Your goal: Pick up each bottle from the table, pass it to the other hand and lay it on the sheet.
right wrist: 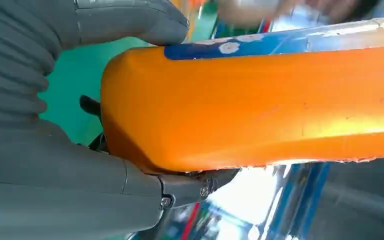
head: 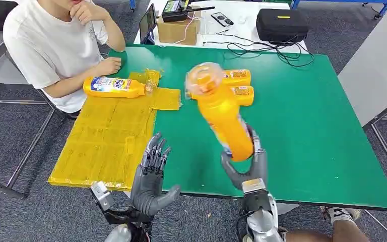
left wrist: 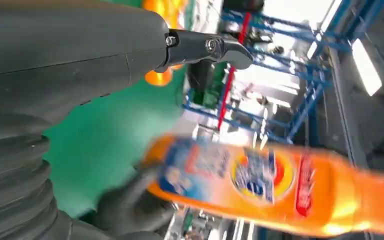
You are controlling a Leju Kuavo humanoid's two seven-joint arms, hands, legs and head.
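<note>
My right hand [head: 247, 169] grips an orange bottle [head: 224, 118] by its base and holds it up above the green table [head: 302, 126], cap end tilted away from me. The same bottle [right wrist: 260, 105] lies across the right wrist view, and its label side [left wrist: 275, 182] faces the left wrist camera. My left hand [head: 151, 176] is raised at the table's near edge, left of the bottle, fingers apart and holding nothing. One bottle [head: 115, 86] lies on the yellow sheet [head: 106, 141] at its far end. Two more bottles [head: 239, 85] lie side by side on the table behind the held one.
A person in a white shirt [head: 50, 45] sits at the table's far left corner, one hand [head: 108, 65] near the sheet's bottle. A cardboard box [head: 177, 30], a black case [head: 281, 24] and cables lie on a white table beyond. A white panel [head: 378, 65] stands at the right.
</note>
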